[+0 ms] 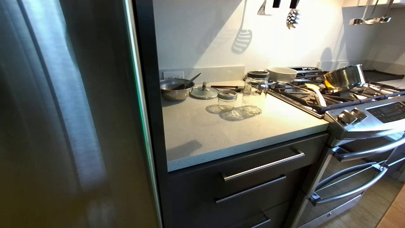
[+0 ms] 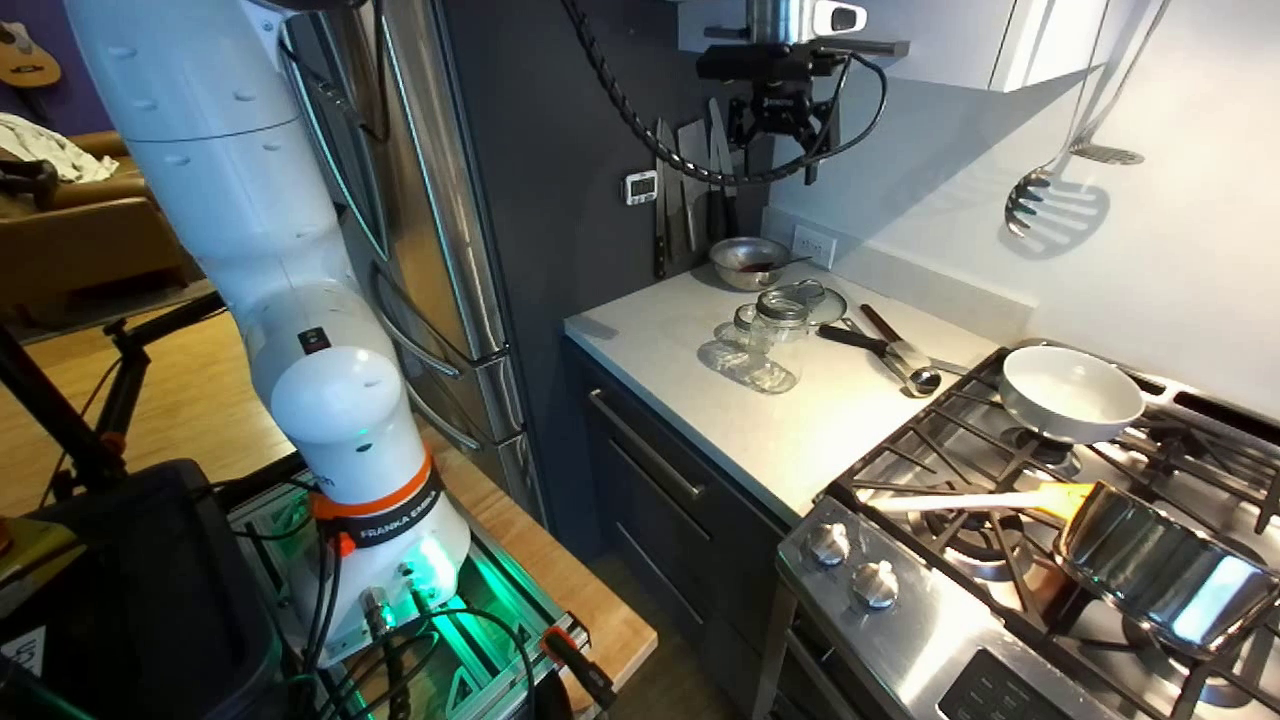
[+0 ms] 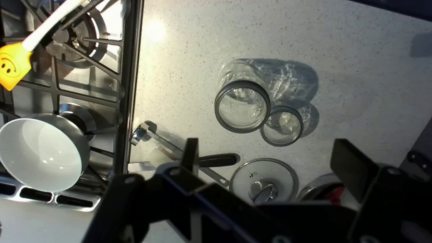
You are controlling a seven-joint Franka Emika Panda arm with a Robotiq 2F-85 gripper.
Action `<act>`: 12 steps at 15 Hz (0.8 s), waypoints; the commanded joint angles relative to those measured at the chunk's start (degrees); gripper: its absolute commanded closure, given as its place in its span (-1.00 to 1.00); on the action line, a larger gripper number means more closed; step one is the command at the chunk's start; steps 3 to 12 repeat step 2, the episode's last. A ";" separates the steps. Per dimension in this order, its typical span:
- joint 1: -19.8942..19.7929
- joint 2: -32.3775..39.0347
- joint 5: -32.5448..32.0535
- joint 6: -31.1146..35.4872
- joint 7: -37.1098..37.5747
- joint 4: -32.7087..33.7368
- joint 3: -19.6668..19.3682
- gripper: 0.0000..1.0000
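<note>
My gripper (image 2: pixel 776 152) hangs high above the counter in an exterior view; it also shows in the wrist view (image 3: pixel 266 145). Its fingers are wide apart with nothing between them, and it touches nothing. Below it are a tall glass jar (image 3: pixel 242 106) and a smaller glass jar (image 3: pixel 281 126), upright side by side, both with open-looking ring rims. A glass lid (image 3: pixel 241 179) with a metal knob lies beside them. A metal bowl (image 3: pixel 312 185) with something red inside is partly hidden by the gripper. Both jars, the lid and the bowl show in both exterior views.
Black-handled utensils (image 2: pixel 855 338) lie on the counter (image 2: pixel 660 330) by the stove. On the stove stand a white bowl (image 2: pixel 1070 400), a tilted metal pot (image 2: pixel 1160 570) and a yellow-headed spatula (image 2: pixel 960 502). Knives (image 2: pixel 690 175) hang on the dark panel. A cabinet (image 2: pixel 940 40) hangs above.
</note>
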 commanded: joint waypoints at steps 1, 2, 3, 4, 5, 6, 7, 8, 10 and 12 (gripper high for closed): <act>1.20 -0.99 -0.03 -0.15 0.02 -0.52 -1.05 -1.00; 1.32 -1.83 -0.05 -0.11 0.03 -1.16 -1.07 -1.00; 1.32 -1.83 -0.05 -0.11 0.03 -1.16 -1.07 -1.00; 1.32 -1.83 -0.05 -0.11 0.03 -1.16 -1.07 -1.00; 1.32 -1.83 -0.05 -0.11 0.03 -1.16 -1.07 -1.00; 1.32 -1.83 -0.05 -0.11 0.03 -1.16 -1.07 -1.00; 1.32 -1.83 -0.05 -0.11 0.03 -1.16 -1.07 -1.00; 1.32 -1.83 -0.05 -0.11 0.03 -1.16 -1.07 -1.00; 1.32 -1.83 -0.05 -0.11 0.03 -1.16 -1.07 -1.00; 1.32 -1.83 -0.05 -0.11 0.03 -1.16 -1.07 -1.00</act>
